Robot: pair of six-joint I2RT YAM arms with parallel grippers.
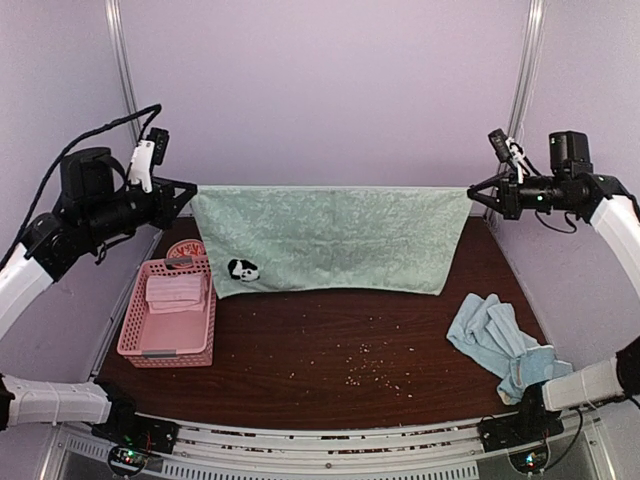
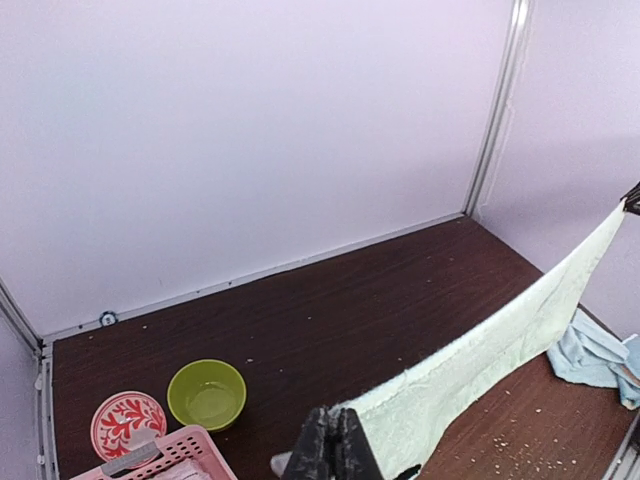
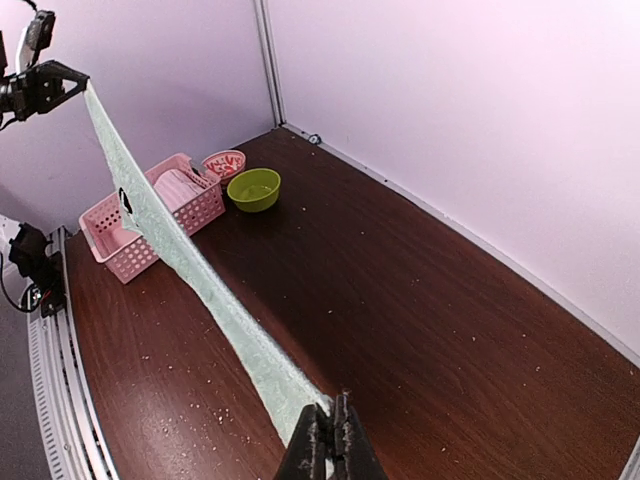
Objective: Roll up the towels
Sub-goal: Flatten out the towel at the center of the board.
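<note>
Aloft, mint towel (image 1: pixel 330 240), top edge taut above brown tabletop (image 1: pixel 330 345).

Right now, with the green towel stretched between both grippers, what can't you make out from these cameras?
- Top view: the green bowl is hidden behind the hanging mint towel.
- Left wrist view: the pink basket is cut off by the bottom edge.
- Top view: cloth count in the blue heap; it is bunched.
- Top view: pink towel rolled or folded; too small.

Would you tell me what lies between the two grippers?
The mint green towel, held taut by its top corners between left gripper and right gripper; clearest in the top view.
</note>
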